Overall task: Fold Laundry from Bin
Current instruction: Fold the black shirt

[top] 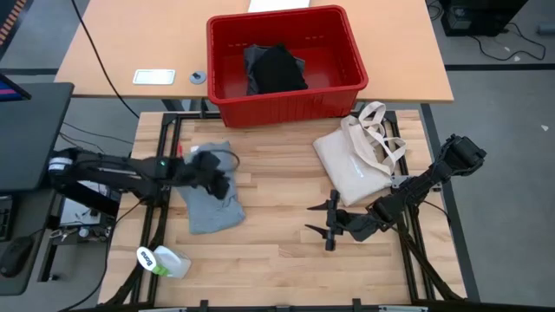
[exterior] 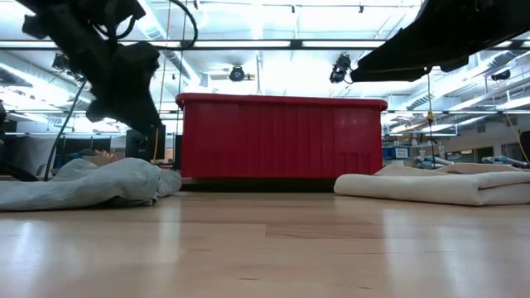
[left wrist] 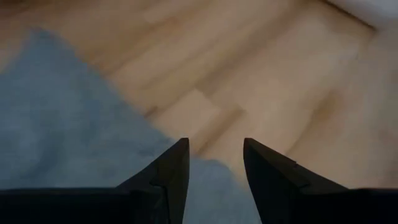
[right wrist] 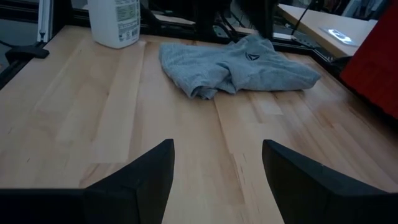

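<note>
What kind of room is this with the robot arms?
Probably a robotics lab or workshop. Ceiling strip lights and hanging cameras run overhead, a wooden workbench sits on a metal frame, and cables trail across a desk beside it.

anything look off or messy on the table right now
Nothing is spilled or damaged. The grey T-shirt lies folded, a bit rumpled, under the left hand. The bottle stands upright near the table's front edge. A black garment sits in the red bin.
</note>
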### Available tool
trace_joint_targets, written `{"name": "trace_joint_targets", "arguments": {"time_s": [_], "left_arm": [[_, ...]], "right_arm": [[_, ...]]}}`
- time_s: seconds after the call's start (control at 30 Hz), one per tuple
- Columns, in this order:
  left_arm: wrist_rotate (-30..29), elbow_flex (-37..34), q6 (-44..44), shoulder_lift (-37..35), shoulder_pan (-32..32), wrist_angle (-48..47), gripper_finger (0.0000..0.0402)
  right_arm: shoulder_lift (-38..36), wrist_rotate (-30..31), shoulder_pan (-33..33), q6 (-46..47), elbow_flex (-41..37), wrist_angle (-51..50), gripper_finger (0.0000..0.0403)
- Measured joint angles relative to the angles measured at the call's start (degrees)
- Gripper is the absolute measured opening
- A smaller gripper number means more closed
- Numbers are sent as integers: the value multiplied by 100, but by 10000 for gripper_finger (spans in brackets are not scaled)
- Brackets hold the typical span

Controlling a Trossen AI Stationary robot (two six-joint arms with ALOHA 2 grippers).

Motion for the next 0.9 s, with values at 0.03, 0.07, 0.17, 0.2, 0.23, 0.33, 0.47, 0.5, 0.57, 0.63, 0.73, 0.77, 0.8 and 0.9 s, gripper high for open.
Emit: {"name": "trace_joint_targets", "arguments": {"time_s": [0.03, 0.07, 0.17, 0.2, 0.23, 0.33, 0.47, 0.5, 0.57, 0.63, 0.73, 0.77, 0.8, 0.9], "left_arm": [[-114, -103, 20, 119, -175, 223, 155], [-284, -192, 88, 235, -347, 396, 155], [-1276, -360, 521, 513, -1132, 1836, 155], [-1638, -391, 895, 589, -1424, 2571, 155], [-1934, -399, 1432, 686, -1707, 3332, 155], [-2274, -380, 3498, 974, -2299, 5618, 155], [-2196, -294, 5764, 1128, -2827, 7672, 155], [-2189, -294, 5908, 1131, -2939, 7805, 155], [-2185, -297, 5884, 1140, -3114, 7650, 155], [-2183, -297, 5660, 1142, -3260, 7104, 155], [-2136, -307, 5408, 1234, -3307, 6428, 155], [-2121, -307, 5418, 1256, -3260, 6360, 155], [-2153, -305, 5405, 1260, -3232, 6339, 155], [-2183, -305, 5373, 1256, -3221, 6282, 155]], "right_arm": [[0, 2, -4, 0, 0, 2, 250], [0, 9, -2, 0, 0, 9, 250], [0, 21, -4, 1, 0, 79, 250], [0, 39, -23, 16, 0, 184, 250], [0, 83, -43, 33, 0, 326, 250], [0, 319, -170, -107, 0, 1007, 250], [0, -123, -409, -780, 0, 2148, 250], [0, -418, -459, -890, 2, 2330, 250], [0, -934, -555, -976, 2, 2502, 250], [0, -1347, -663, -926, 2, 2533, 250], [27, -1583, -820, -273, 2, 2545, 250], [81, -1605, -869, -61, 2, 2627, 250], [148, -1613, -903, 109, 2, 2688, 250], [556, -1429, -954, 449, 50, 3167, 250]]}}
